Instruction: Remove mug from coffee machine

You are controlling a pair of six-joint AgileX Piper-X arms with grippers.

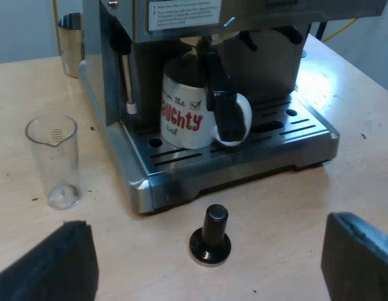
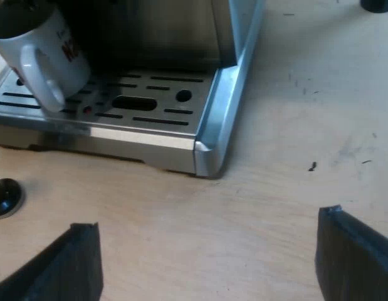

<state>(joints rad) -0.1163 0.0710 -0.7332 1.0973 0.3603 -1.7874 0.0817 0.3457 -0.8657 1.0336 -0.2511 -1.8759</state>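
Mug (image 1: 184,106) stands upright on the drip tray (image 1: 244,164), handle sticking out toward the tray's front edge. Left gripper (image 1: 206,279) and right gripper (image 2: 206,266) both spread wide, holding nothing.

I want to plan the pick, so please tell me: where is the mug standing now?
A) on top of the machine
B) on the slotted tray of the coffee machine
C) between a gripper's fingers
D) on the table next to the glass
B: the mug stands upright on the slotted tray at the coffee machine's front.
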